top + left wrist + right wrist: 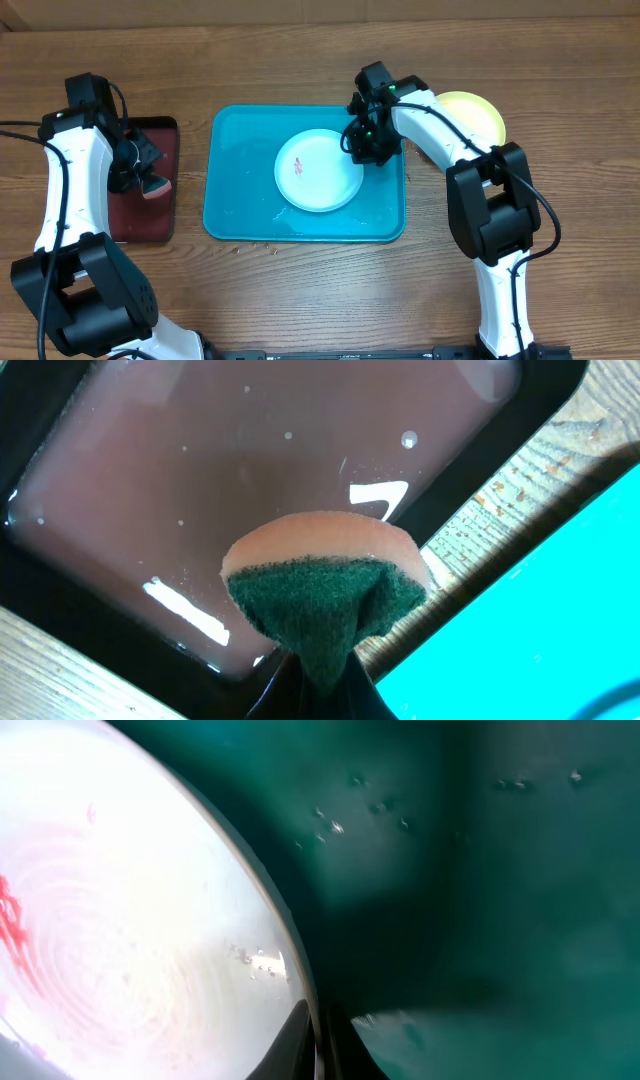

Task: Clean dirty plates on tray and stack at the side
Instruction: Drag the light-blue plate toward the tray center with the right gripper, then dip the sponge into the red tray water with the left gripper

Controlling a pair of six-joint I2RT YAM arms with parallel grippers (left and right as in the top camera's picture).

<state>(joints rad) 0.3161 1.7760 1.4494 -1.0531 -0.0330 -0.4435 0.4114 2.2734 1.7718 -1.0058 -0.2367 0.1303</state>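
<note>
Blue tray (235, 205) in middle, long side left to right, holds white plate (318, 172), flat, red smear. Yellow plate (478, 112) on worktop (300, 290), upper right. Left pincer (143, 175) pinching sponge (325, 590) over wet red tray (165, 135). Right pincer (365, 150) at white plate's right edge; shut.

I read no text, label, brand, number or sign in any of my three views. The red marks on the white plate (325, 175) are smears, not letters, and the bright shape on the dark red tray (200, 480) is only glare.
</note>
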